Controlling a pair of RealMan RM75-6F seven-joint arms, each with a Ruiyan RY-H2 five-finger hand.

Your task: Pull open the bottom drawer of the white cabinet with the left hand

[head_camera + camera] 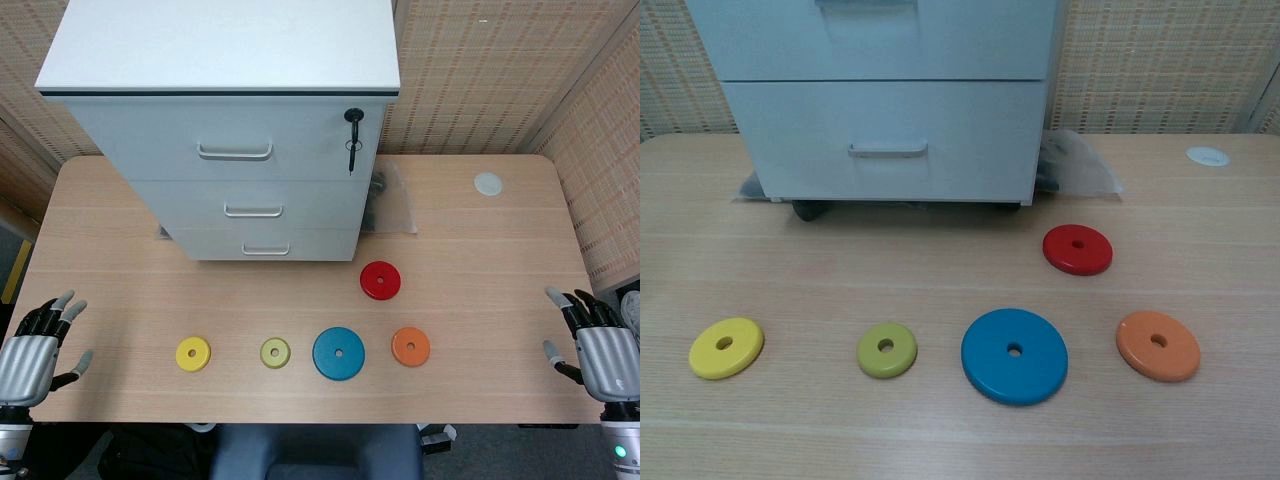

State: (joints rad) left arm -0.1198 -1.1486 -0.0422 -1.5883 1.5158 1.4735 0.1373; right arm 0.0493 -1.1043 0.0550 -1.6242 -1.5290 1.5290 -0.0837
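Observation:
The white cabinet [230,110] stands at the back of the table with three drawers, all closed. Its bottom drawer [265,243] has a small metal handle [265,249]; in the chest view the same drawer [885,140] and handle [888,150] sit high and centre-left. My left hand [35,350] hovers at the table's near left corner, fingers spread, holding nothing, far from the drawer. At the near right edge is my right hand [595,345], also with fingers apart and empty. Neither hand shows in the chest view.
Coloured discs lie in front of the cabinet: yellow [193,353], olive [275,351], blue [338,352], orange [411,346], red [380,280]. A key [352,135] hangs in the top drawer's lock. A clear bag [395,200] lies beside the cabinet; a white cap [487,183] back right.

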